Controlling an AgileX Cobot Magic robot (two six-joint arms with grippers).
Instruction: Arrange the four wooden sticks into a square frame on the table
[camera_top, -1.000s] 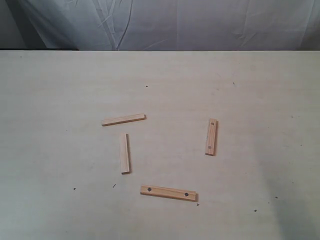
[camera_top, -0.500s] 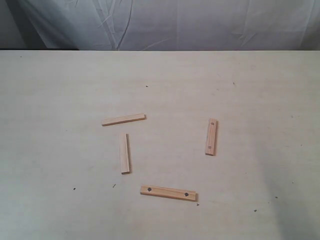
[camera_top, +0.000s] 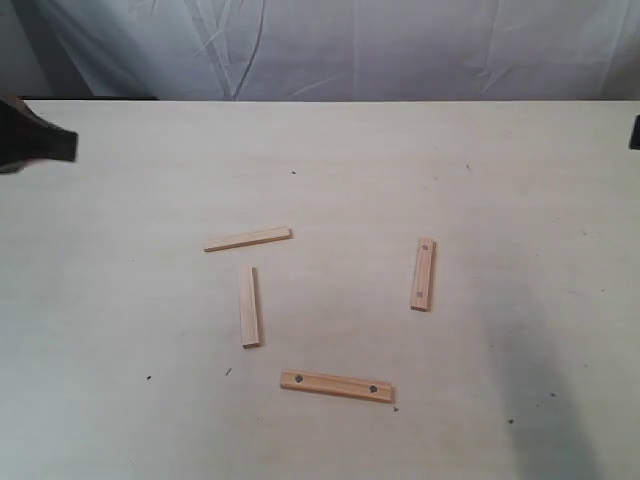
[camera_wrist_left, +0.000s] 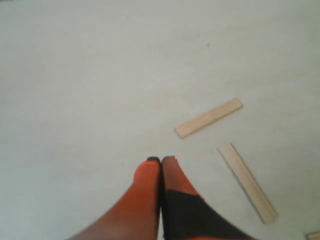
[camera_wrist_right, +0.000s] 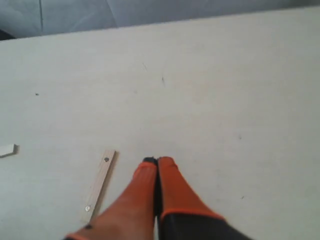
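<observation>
Four wooden sticks lie apart on the table (camera_top: 120, 300), roughly outlining a loose square. A plain stick (camera_top: 248, 239) lies crosswise at the upper left, and another plain stick (camera_top: 249, 306) runs lengthwise just below it. One holed stick (camera_top: 423, 273) lies at the right, the other holed stick (camera_top: 336, 385) at the front. My left gripper (camera_wrist_left: 161, 160) is shut and empty, hovering short of the two plain sticks (camera_wrist_left: 208, 117) (camera_wrist_left: 247, 182). My right gripper (camera_wrist_right: 158, 160) is shut and empty beside the right holed stick (camera_wrist_right: 99, 185). In the exterior view only a dark tip of the left arm (camera_top: 35, 142) shows at the left edge.
A wrinkled white cloth (camera_top: 330, 45) hangs behind the table's far edge. A dark bit of the right arm (camera_top: 635, 132) shows at the right edge. A few tiny dark specks dot the tabletop.
Both arms have come into the exterior view's edges, left arm at the far left, right arm at the far right. The four sticks have not moved.
</observation>
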